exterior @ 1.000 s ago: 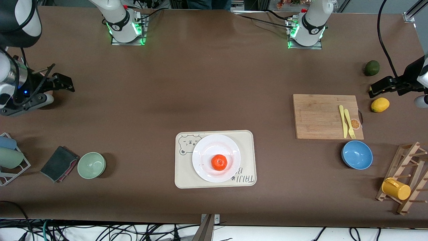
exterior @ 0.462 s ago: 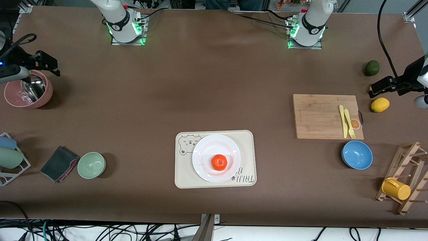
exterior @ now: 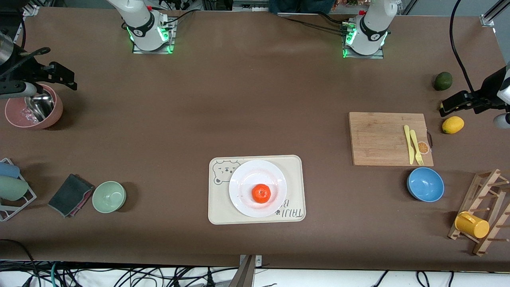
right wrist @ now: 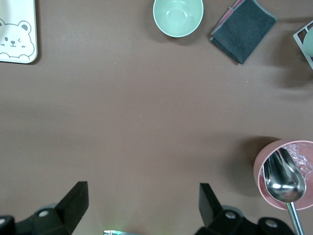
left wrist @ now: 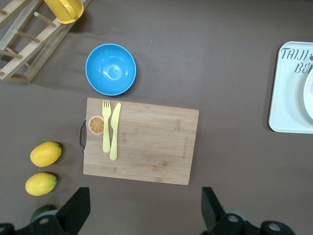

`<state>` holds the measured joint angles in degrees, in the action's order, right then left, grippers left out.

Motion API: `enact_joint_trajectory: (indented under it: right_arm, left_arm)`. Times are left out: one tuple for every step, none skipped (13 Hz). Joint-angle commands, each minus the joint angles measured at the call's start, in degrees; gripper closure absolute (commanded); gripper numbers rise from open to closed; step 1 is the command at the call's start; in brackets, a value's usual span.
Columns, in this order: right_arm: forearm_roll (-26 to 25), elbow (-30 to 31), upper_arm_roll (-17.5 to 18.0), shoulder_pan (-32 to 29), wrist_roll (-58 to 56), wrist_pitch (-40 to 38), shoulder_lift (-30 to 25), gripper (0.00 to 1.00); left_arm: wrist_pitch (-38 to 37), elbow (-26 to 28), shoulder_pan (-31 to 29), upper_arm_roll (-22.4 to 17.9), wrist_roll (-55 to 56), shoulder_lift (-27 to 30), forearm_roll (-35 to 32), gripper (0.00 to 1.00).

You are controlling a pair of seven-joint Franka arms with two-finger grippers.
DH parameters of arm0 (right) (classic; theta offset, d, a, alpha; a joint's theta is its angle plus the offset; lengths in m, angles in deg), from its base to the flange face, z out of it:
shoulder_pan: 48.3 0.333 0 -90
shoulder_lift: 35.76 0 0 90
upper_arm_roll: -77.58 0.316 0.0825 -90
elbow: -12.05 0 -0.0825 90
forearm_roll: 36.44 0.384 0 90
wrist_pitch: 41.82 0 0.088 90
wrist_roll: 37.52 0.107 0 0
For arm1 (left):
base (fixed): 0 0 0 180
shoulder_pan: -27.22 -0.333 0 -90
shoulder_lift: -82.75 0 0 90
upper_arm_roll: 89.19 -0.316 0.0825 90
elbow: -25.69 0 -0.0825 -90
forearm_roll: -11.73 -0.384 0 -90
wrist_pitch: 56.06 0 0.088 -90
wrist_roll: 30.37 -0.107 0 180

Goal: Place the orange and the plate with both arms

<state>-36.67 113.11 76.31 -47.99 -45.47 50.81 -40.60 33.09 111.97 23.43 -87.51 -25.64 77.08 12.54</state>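
The orange [exterior: 261, 193] sits on the white plate [exterior: 243, 175], which rests on a cream bear-print tray [exterior: 217, 207] at the table's middle, near the front camera. My left gripper [exterior: 458, 102] hangs open and empty above the lemon at the left arm's end; in its wrist view [left wrist: 144, 210] the jaws stand wide apart beside the cutting board, with a sliver of the plate [left wrist: 309, 93] at the frame's edge. My right gripper [exterior: 53, 75] is open and empty over the pink bowl at the right arm's end [right wrist: 142, 200]. The orange is not seen in either wrist view.
A cutting board [exterior: 384, 139] with yellow cutlery, a lemon [exterior: 453, 124], a green fruit [exterior: 443, 81], a blue bowl [exterior: 425, 184] and a rack with a yellow mug [exterior: 472, 225] lie at the left arm's end. A pink bowl [exterior: 34, 111], green bowl [exterior: 109, 196] and dark cloth [exterior: 71, 194] lie at the right arm's end.
My right arm has risen and shifted slightly, uncovering the pink bowl with its metal scoop. The left arm, plate and orange have not moved.
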Motion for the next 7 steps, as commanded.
enact_joint_trajectory:
  right_arm:
    - [0.4, -1.4, 0.7, -0.4, 2.4, 0.1, 0.6, 0.00]
    - [0.9, -1.4, 0.7, -0.4, 3.8, 0.3, 0.7, 0.00]
    - [1.0, -1.4, 0.7, -0.4, 4.5, 0.3, 0.6, 0.00]
    - [1.0, -1.4, 0.8, -0.2, 4.6, 0.3, 0.7, 0.00]
    - [1.0, -1.4, 0.8, -0.2, 4.5, 0.2, 0.7, 0.00]
    - [1.0, -1.4, 0.8, -0.2, 4.5, 0.2, 0.6, 0.00]
    - [1.0, -1.4, 0.8, 0.0, 4.4, 0.1, 0.6, 0.00]
  left_arm:
    - [-0.4, -1.1, -0.3, -0.2, -1.4, -0.3, 1.7, 0.00]
    - [-0.4, -1.1, -0.3, -0.2, -1.4, -0.3, 1.8, 0.00]
    - [-0.4, -1.1, -0.3, -0.2, -1.4, -0.3, 1.7, 0.00]
    - [-0.4, -1.1, -0.3, -0.2, -1.4, -0.3, 1.7, 0.00]
    - [-0.4, -1.1, -0.3, -0.2, -1.4, -0.3, 1.7, 0.00]
    - [-0.4, -1.1, -0.3, -0.2, -1.4, -0.3, 1.7, 0.00]
    - [-0.4, -1.1, -0.3, -0.2, -1.4, -0.3, 1.7, 0.00]
